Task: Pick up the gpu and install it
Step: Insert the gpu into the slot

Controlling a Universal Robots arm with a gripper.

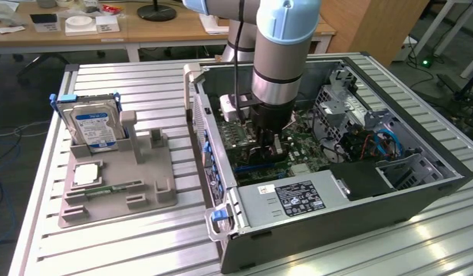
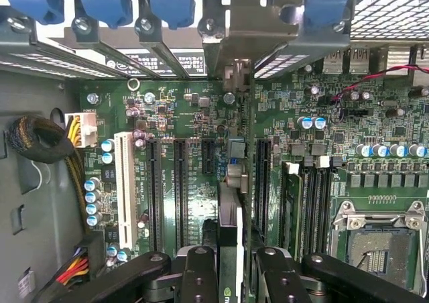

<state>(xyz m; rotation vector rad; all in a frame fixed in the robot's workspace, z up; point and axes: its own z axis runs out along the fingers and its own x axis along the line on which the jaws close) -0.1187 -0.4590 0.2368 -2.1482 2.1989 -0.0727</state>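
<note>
Wrist view: the thin green-and-black gpu [image 2: 228,230] is clamped edge-on in the black gripper [image 2: 236,266], perpendicular to the green motherboard [image 2: 194,115], seemingly for straight insertion.

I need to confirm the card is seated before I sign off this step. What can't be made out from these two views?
- Wrist view: the gpu is seen edge-on between the jaws and covers the slot under it, so seating cannot be told.
- Exterior view: the arm blocks the card's lower edge and slot.
- Exterior view: the print on the power supply label is too small to read.
</note>
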